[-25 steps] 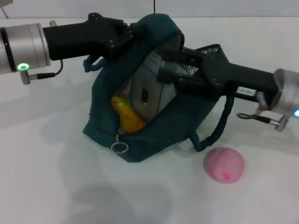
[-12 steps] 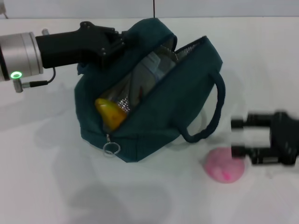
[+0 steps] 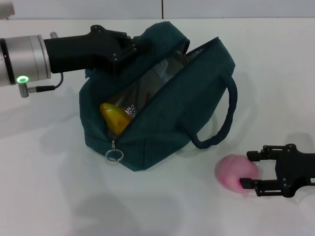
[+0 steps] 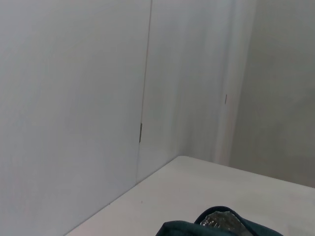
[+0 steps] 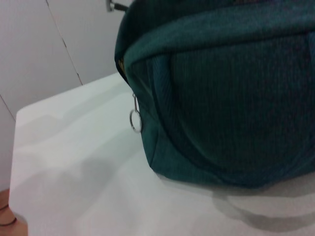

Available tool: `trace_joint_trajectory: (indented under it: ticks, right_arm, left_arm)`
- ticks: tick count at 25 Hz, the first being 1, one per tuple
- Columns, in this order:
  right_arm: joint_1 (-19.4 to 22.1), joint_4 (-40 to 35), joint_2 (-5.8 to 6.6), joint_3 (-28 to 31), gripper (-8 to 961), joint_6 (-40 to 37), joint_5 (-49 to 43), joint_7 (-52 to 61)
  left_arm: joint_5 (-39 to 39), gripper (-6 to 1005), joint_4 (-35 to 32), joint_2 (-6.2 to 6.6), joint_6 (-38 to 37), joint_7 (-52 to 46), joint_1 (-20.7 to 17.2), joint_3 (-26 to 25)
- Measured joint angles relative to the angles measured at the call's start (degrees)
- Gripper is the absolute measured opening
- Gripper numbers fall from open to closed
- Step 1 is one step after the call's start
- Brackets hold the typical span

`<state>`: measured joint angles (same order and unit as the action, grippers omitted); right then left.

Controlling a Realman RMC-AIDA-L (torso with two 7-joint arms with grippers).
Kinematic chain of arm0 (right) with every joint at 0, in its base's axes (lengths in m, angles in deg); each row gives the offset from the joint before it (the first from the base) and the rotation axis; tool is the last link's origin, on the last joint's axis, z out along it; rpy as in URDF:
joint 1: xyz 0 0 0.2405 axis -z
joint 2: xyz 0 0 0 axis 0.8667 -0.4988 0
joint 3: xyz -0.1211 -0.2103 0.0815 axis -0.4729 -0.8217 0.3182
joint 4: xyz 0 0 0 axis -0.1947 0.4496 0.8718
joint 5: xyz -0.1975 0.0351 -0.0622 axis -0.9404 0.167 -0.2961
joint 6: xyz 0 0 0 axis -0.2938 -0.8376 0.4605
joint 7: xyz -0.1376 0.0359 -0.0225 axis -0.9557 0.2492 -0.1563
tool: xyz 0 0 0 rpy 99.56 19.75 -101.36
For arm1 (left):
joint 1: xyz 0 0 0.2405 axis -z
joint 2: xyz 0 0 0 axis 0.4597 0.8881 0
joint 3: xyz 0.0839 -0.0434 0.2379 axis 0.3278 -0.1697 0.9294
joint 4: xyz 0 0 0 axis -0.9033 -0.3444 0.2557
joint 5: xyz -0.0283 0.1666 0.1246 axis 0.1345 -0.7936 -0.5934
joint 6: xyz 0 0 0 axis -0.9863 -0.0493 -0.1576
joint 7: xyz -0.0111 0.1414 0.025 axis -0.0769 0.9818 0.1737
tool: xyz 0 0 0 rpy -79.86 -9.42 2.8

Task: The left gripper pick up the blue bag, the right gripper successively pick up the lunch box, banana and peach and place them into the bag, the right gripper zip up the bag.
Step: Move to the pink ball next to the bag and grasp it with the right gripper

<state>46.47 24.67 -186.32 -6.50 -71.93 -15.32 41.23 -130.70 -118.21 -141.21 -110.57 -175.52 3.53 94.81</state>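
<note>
Teal-blue fabric fills the middle of the head view, where the blue bag (image 3: 162, 105) sits on the white table (image 3: 59, 187) with its zipper undone and its mouth gaping. The left hand (image 3: 142, 46), black on a silver wrist with a green light, is clenched on the bag's upper far edge, holding that side up. Inside the opening the banana (image 3: 114, 118) shows yellow near the zipper's end, and the clear lunch box (image 3: 162, 73) lies deeper against the silver foil lining. A metal ring pull (image 3: 113, 155) hangs at the bag's near corner, and one rope handle (image 3: 224, 118) loops down the side facing the peach. The peach (image 3: 235, 172) rests on the table near the bag's right side, outside it. The right hand (image 3: 252, 170) is low at the table, its two fingers spread apart on either side of the peach's right half, not closed on it. Only the right wrist view shows the bag's outer wall close up, with the ring pull (image 5: 135, 120) dangling beside a seam and the table (image 5: 64, 162) beneath. The left wrist view shows mostly pale wall panels, with a sliver of the bag's rim (image 4: 187, 228) and a glint of foil lining (image 4: 219, 220).
</note>
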Motion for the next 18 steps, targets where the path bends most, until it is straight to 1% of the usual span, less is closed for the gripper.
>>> trace_joint_trajectory:
  ticks: [6, 12, 15, 18]
  right_arm:
    - [-1.10, 0.50, -0.05, -3.17, 708, 3.00, -0.26, -0.76]
    - [-1.85, 0.33, -0.02, -3.18, 699, 3.19, -0.83, -0.68]
    - [-2.08, 0.56, 0.05, -2.08, 694, 2.90, -0.79, -0.47]
    - [-2.08, 0.61, 0.06, -0.92, 585, 2.72, -0.46, -0.45]
  left_arm:
    - [0.11, 53, 0.14, 0.01, 0.00, 0.15, 0.03, -0.01]
    - [0.52, 53, 0.80, 0.02, 0.04, 0.32, 0.46, -0.28]
    - [0.53, 53, 0.80, 0.02, 0.07, 0.33, 0.44, -0.31]
    - [0.53, 53, 0.80, 0.02, 0.09, 0.33, 0.45, -0.38]
